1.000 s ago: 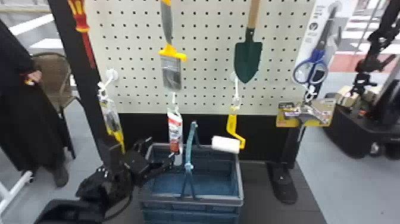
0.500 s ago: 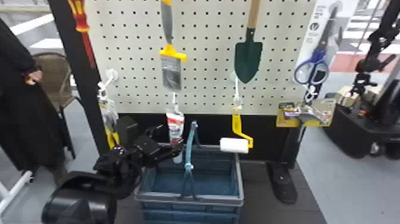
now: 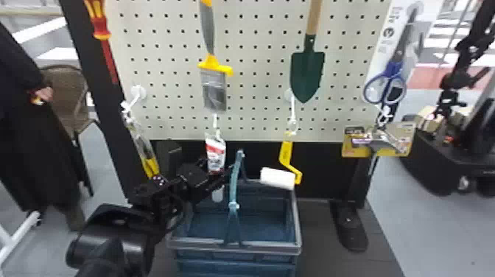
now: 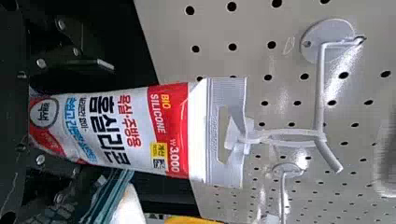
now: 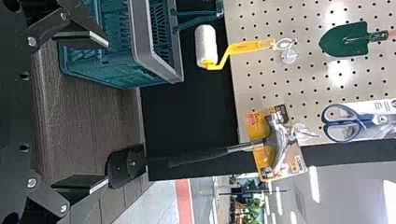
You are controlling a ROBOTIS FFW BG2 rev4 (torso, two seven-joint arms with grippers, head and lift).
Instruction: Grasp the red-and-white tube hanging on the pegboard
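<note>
**Bracketing the tube at the pegboard's lower edge**

Nearest, the black left arm rises from the lower left. The left gripper [image 3: 213,176] stands over the left end of the blue plastic basket [image 3: 235,246], its flat fingers [image 4: 91,63] parted on either side of the red-and-white tube [image 3: 215,151]. In the left wrist view a gap shows between one finger and the tube's side. Whether the other finger touches cannot be told.

The tube hangs on a white zip tie [image 4: 289,137] from a white wire hook [image 4: 322,88]. Its body drops below the cream pegboard [image 3: 257,99] edge, in front of the black panel. The basket's upright blue handle [image 3: 235,176] stands just beside the tube. Open room follows before the white paint roller with a yellow handle [image 3: 278,178]. On the tube's other side, a bagged yellow-handled tool [image 3: 141,143] hangs tilted near the black post [image 3: 99,121].

The right gripper [image 5: 100,112] is spread wide over the dark floor mat [image 5: 84,121] beside the basket, well apart from the tube.

Farther up hang a yellow-collared paintbrush [image 3: 213,84] and a green trowel [image 3: 306,75].
</note>
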